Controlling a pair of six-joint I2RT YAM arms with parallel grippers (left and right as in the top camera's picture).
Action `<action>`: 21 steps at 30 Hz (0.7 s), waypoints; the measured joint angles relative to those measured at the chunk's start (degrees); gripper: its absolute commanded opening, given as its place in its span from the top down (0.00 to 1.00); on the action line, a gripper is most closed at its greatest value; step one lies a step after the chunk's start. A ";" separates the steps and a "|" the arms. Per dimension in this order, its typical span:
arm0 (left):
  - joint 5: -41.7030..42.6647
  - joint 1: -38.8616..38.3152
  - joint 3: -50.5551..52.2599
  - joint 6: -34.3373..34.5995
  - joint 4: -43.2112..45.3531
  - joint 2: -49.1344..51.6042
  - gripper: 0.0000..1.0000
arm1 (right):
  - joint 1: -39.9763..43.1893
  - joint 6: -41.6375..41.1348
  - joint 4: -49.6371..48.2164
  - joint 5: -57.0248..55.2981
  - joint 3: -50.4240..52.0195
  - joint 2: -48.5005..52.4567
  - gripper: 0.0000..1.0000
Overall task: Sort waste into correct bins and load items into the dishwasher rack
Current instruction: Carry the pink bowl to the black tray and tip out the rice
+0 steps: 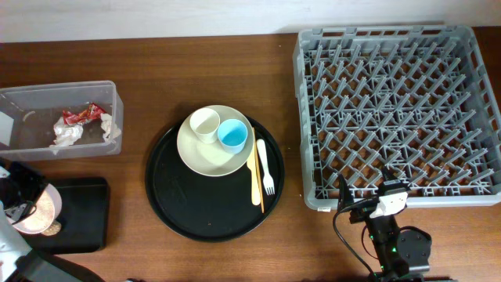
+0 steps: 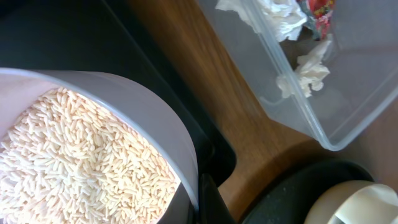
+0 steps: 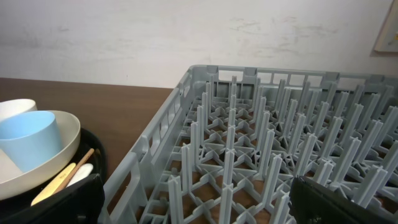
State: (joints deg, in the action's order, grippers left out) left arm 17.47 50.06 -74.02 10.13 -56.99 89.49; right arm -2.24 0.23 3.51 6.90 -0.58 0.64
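My left gripper (image 1: 19,205) is shut on the rim of the pinkish-white bowl (image 1: 36,216), holding it over the shallow black tray (image 1: 82,215). One finger (image 2: 209,200) presses the bowl wall (image 2: 155,109), and white rice (image 2: 81,155) fills the bowl. The clear tub (image 1: 23,98) holds crumpled tissue (image 1: 69,135) and a red wrapper (image 1: 82,114). The plate (image 1: 207,157) carries the cream cup (image 1: 205,124) and blue cup (image 1: 233,135); the fork (image 1: 264,168) and yellow utensil (image 1: 254,176) lie beside it. My right gripper (image 1: 368,200) is open at the grey rack's (image 1: 391,102) front edge.
The plate, cups and utensils rest on a large round black tray (image 1: 180,204) in the middle of the brown table. In the right wrist view the rack's pegs (image 3: 249,143) stand just ahead of my right gripper (image 3: 196,208), with the blue cup (image 3: 28,140) at the left.
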 measured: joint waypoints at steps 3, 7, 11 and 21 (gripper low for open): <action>-0.15 0.00 0.00 -0.66 -0.17 0.00 1.00 | 0.00 -0.02 0.00 0.00 0.00 0.00 0.02; 12.11 0.07 0.00 -8.28 -0.20 0.02 1.00 | 0.00 -0.04 0.00 0.00 0.00 0.00 0.02; 24.48 2.84 6.58 -12.79 3.65 0.11 0.99 | 0.00 0.00 0.00 0.00 0.00 0.00 0.02; 38.95 11.15 13.99 -18.75 9.29 0.13 0.99 | 0.00 -0.02 0.00 0.00 0.00 0.00 0.02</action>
State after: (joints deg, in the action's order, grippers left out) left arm 56.42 61.21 -60.03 -8.62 -47.70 89.62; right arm -2.24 0.21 3.51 6.90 -0.58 0.64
